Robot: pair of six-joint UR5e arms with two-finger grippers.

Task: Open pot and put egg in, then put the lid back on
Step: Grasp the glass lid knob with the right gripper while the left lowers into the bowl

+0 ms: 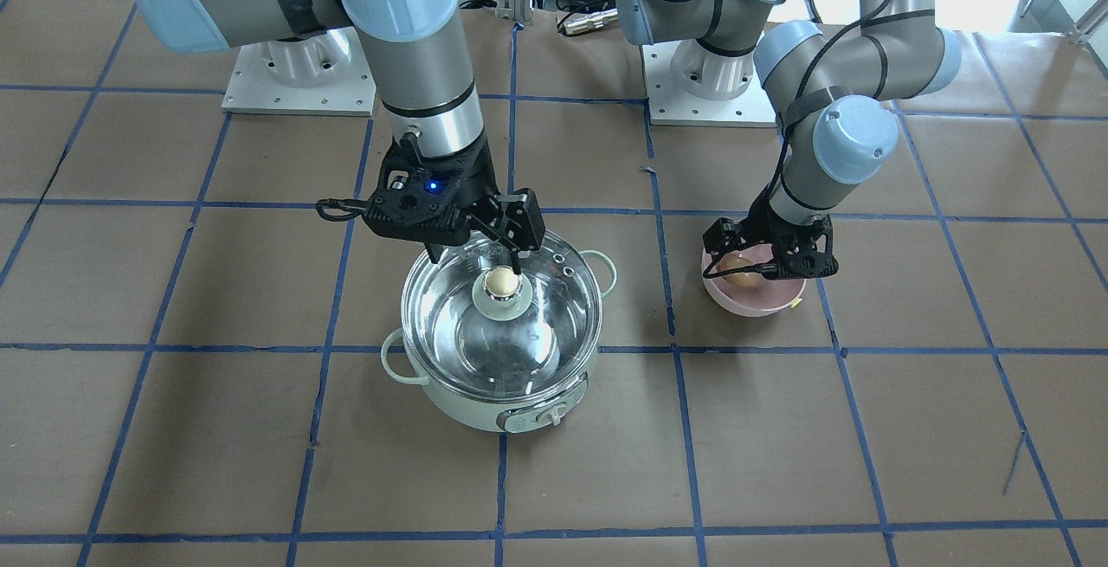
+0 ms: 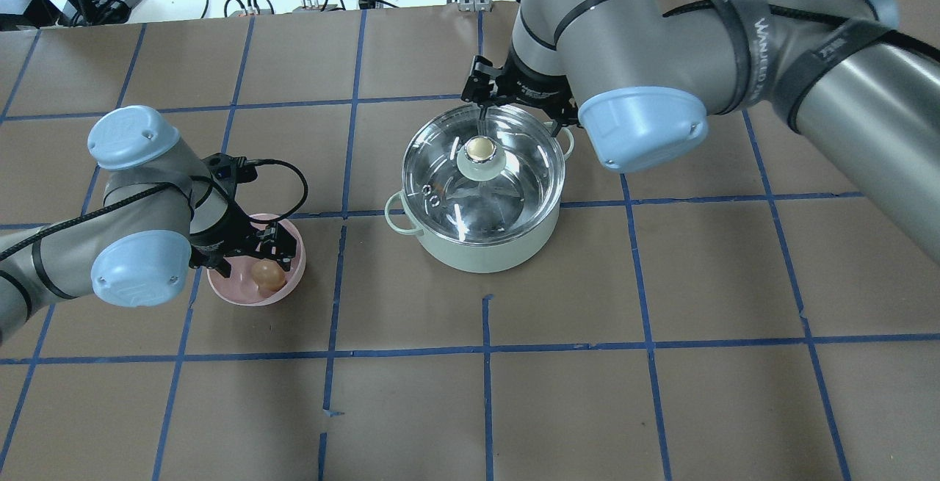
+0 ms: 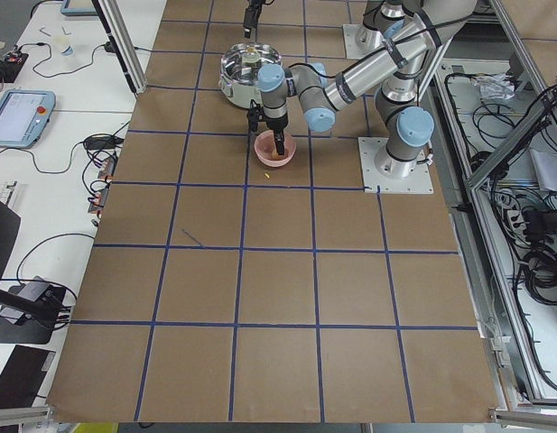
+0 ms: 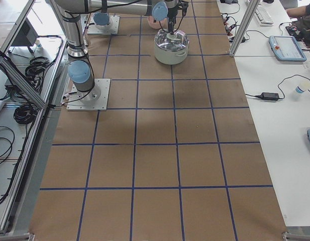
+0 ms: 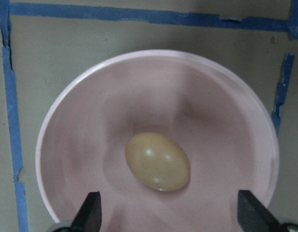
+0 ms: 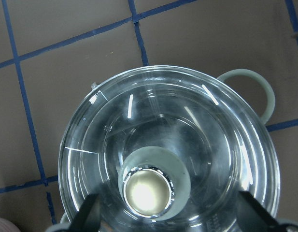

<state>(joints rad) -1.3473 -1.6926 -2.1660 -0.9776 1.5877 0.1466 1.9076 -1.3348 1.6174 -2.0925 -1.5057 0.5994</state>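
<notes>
Mint-green and round, the electric pot (image 2: 485,252) with two loop side handles and a silver control panel stands on the brown paper-covered table (image 2: 661,283), which is marked with a grid of blue tape. The large clear glass lid (image 1: 450,312) with a steel rim sits closed on the pot, and its golden-beige knob (image 1: 500,281) rises from a pale-green base at the centre.

The right gripper (image 6: 168,210) hangs just above the pot. Its two black fingers (image 6: 91,212) are spread wide on either side of the knob, and the wrist view shows neither of them pressing on it. It holds nothing.

Well apart from the pot, on the robot's left side of it, stands a small round pink bowl (image 5: 66,125). The small light-brown oval egg (image 5: 157,161) lies on its side at the bottom of that bowl.

The left gripper (image 5: 170,208) is lowered over the bowl with its jaws apart. Its fingertips (image 5: 93,205) stand clear of the egg on both sides, so nothing is grasped there either. In the overhead view the egg (image 2: 266,274) shows just beside the left gripper (image 2: 257,250), inside the bowl's rim.
</notes>
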